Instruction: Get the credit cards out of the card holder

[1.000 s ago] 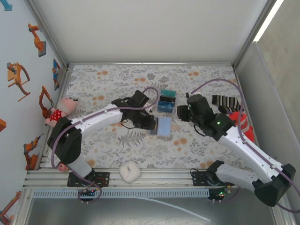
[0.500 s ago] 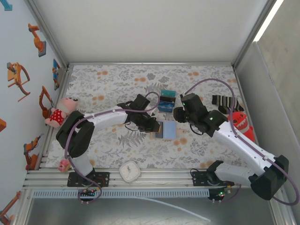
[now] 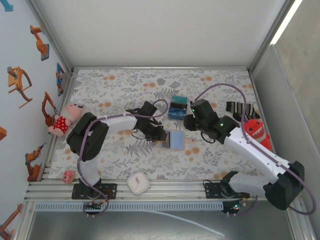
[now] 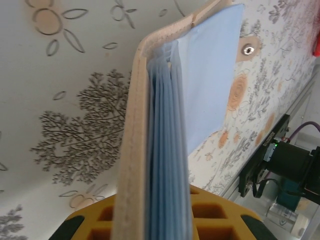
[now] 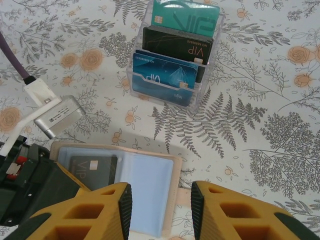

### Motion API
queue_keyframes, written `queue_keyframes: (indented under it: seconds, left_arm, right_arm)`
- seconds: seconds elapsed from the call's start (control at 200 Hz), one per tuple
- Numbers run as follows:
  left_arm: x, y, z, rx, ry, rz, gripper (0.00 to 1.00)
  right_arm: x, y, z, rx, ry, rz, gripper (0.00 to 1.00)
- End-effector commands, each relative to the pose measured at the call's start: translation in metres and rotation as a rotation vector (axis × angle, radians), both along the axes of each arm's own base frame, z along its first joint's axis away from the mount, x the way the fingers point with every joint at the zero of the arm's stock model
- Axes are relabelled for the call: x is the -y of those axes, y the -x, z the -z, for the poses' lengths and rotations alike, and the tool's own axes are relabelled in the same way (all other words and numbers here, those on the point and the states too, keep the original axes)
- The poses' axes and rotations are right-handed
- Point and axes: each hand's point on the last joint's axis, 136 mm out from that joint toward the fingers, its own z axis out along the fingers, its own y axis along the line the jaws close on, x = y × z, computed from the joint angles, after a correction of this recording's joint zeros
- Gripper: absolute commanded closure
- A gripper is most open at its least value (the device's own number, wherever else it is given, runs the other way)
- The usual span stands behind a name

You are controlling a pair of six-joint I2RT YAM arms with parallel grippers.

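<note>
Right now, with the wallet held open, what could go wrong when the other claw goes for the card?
1. The left claw is shut on one edge of the wallet. A pull on the black card might drag the wallet out of that grip.
2. The black card lies flat in its pocket, so the open right claw may pinch the flap instead.
3. The card stand is close behind the wallet, and a wide swing could knock it.

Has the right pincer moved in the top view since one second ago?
Yes. The right pincer has shifted left, closer to the card stand, which has stayed in place.
</note>
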Motion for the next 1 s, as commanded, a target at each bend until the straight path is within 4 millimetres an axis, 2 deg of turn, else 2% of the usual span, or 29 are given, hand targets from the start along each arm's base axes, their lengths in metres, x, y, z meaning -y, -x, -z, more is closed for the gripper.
queue_keyframes:
  seconds: [0.0,0.245,0.336,0.491,0.571,0.791,0.997]
  left_arm:
    - [0.001,0.002,-0.002,-0.008,0.019,0.045,0.96]
    - [0.01,-0.003,-0.003,-0.004,0.046,0.068,0.95]
    - [0.013,-0.004,-0.005,-0.005,0.06,0.069,0.92]
    - [0.014,-0.005,-0.005,-0.008,0.062,0.063,0.8]
    - [0.013,-0.005,-0.009,-0.006,0.063,0.061,0.68]
    - [-0.001,-0.017,-0.024,0.094,-0.01,0.025,0.44]
    - [-0.027,-0.032,-0.037,0.229,-0.136,-0.049,0.38]
  right_arm:
    - [-0.006,-0.009,-0.015,0.027,-0.043,0.007,0.64]
    - [-0.005,-0.012,-0.012,0.019,-0.041,0.025,0.64]
    - [-0.003,-0.013,-0.011,0.015,-0.048,0.039,0.64]
    - [-0.003,-0.012,-0.008,0.006,-0.056,0.038,0.64]
    - [-0.003,-0.011,-0.008,0.003,-0.062,0.036,0.65]
    - [-0.002,-0.008,-0.006,-0.005,-0.074,0.04,0.65]
    - [0.001,-0.007,-0.006,-0.005,-0.089,0.054,0.65]
